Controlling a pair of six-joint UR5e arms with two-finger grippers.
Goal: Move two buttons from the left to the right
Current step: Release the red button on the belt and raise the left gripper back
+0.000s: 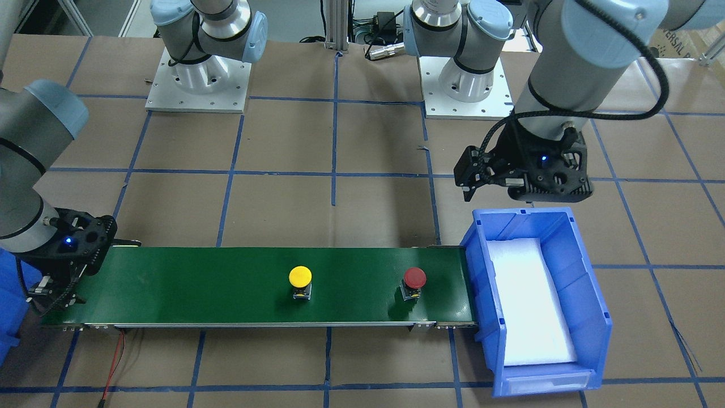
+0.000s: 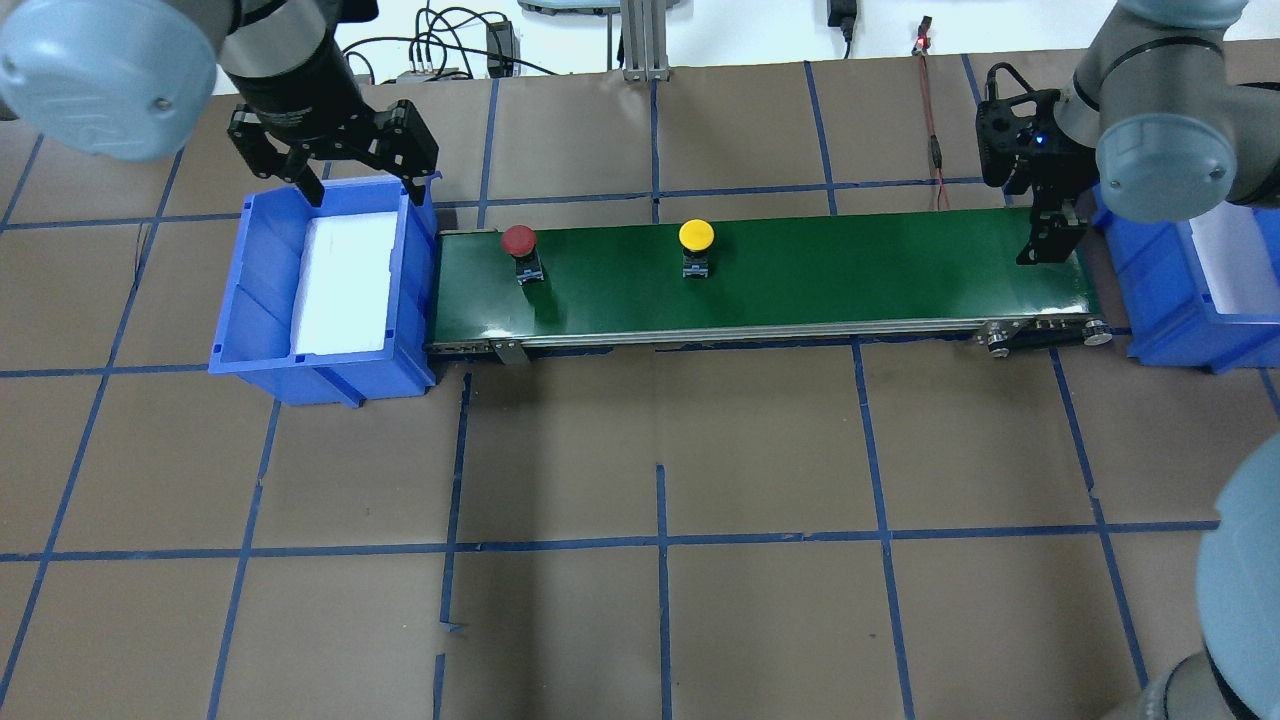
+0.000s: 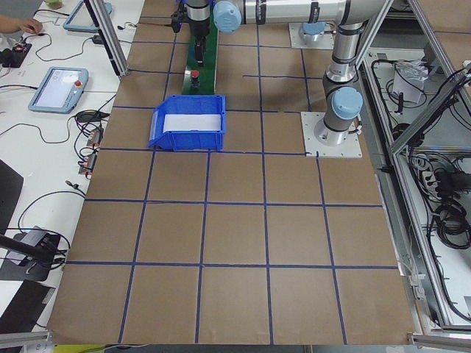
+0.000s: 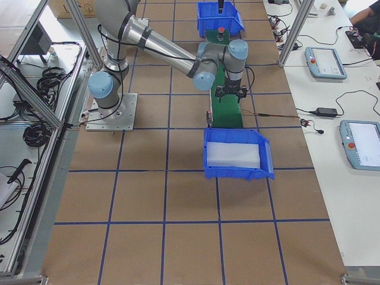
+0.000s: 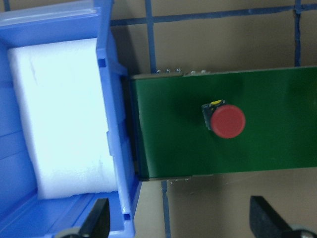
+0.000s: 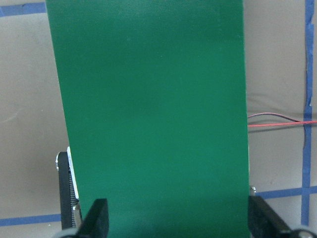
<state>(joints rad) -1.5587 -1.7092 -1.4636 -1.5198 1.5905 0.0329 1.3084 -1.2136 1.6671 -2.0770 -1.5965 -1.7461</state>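
- Two blue bins sit at the ends of the green belt [image 2: 850,270]. The left bin [image 2: 262,285] butts against the belt's left end, and the right bin [image 2: 1165,300] is just beside its right end.
- Each bin holds a white foam pad: one in the left bin [image 2: 345,285] and one in the right bin [image 2: 1235,255]. In the overhead view, the right arm's joint hides part of the right bin.
- You'll find both buttons upright on the belt, caps up and well apart from each other.
- The red button [image 2: 519,243] stands near the belt's left end, close to the left bin.
- The yellow button [image 2: 696,237] stands about mid-belt.
- The left gripper [image 2: 358,185] hangs over the far rim of the left bin, pointing down. Its fingers are spread wide and hold nothing.
- In the left wrist view, the red button lies off to one side of the fingers, not between them.
- The right gripper [image 6: 179,218] points down over the belt's right end. Its fingers are parted across the belt's width (nothing between them but green belt).
- Both buttons are well apart from the right gripper, and the yellow one is the nearer.
- A red and black wire [image 2: 935,130] trails over the brown table beyond the belt, near its right end.
- Blue tape lines [image 2: 660,545] grid the table.
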